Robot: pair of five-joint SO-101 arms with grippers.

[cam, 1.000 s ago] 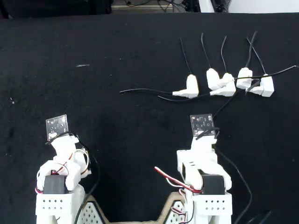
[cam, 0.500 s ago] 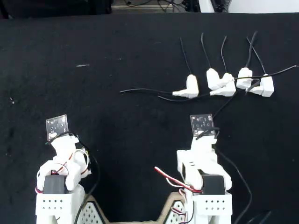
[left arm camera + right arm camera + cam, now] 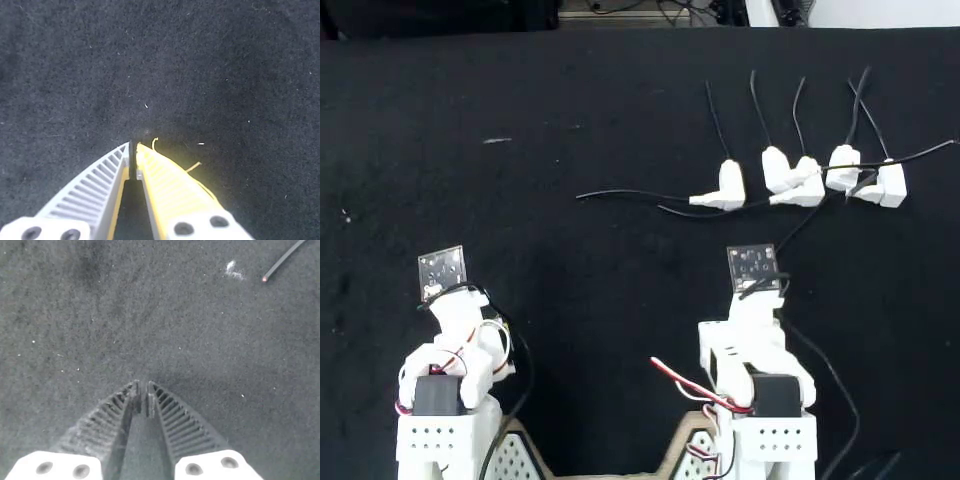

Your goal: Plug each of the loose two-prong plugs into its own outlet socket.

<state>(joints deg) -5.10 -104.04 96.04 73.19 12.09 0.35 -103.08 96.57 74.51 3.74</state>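
Observation:
Several white plug and socket pieces with black cords lie in a row at the back right of the black table: one (image 3: pixel 725 187) stands alone, two (image 3: pixel 777 168) (image 3: pixel 805 187) touch each other, and two more (image 3: pixel 843 167) (image 3: pixel 889 185) lie close together. I cannot tell plugs from sockets. Both arms are folded back at the near edge, far from these pieces. My left gripper (image 3: pixel 133 146) is shut over bare cloth with nothing in it. My right gripper (image 3: pixel 143 386) is likewise shut and holds nothing, with a black cord's end (image 3: pixel 281 261) lying farther off.
Thin black cords (image 3: pixel 620 194) trail left and toward the back from the white pieces. Another cord (image 3: pixel 825 365) runs past the right arm's base (image 3: pixel 760 385). The left arm's base (image 3: pixel 445 400) stands at the near left. Black cloth (image 3: pixel 520 120) covers the table.

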